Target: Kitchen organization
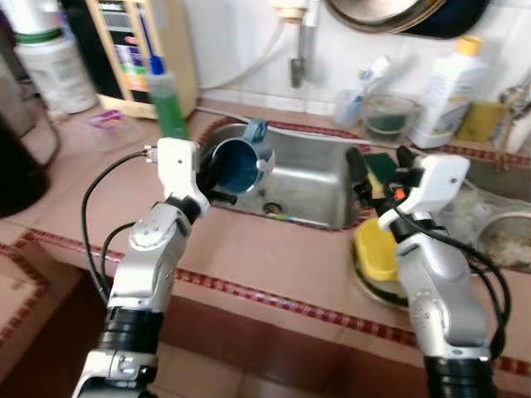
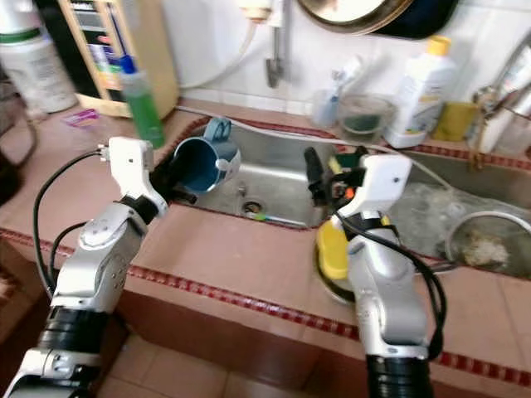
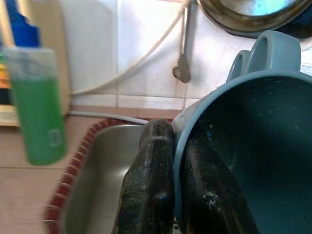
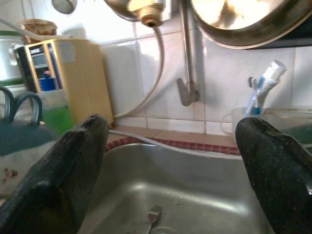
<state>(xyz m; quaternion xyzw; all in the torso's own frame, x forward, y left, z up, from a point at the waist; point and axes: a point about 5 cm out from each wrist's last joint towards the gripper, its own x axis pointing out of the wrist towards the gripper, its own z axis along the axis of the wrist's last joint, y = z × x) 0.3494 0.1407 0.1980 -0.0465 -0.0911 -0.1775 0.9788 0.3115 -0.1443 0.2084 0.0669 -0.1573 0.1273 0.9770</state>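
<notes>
A blue-grey mug [image 1: 238, 162] hangs tilted over the left edge of the steel sink [image 1: 311, 178], its mouth facing me. My left gripper [image 3: 170, 185] is shut on the mug's rim, one finger inside and one outside the wall [image 3: 243, 161]. My right gripper [image 1: 377, 170] stands open over the sink's right edge, with nothing between its fingers [image 4: 73, 165]. Below my right arm, a yellow sponge-like object [image 1: 375, 249] lies in a shallow dish on the counter.
A green soap bottle [image 1: 168, 99] stands behind the sink's left corner, beside a beige machine [image 1: 153, 41]. A tap [image 1: 299, 50] hangs over the sink. A white bottle [image 1: 448, 87], a glass bowl [image 1: 388, 114] and a metal strainer [image 1: 502, 240] stand at the right.
</notes>
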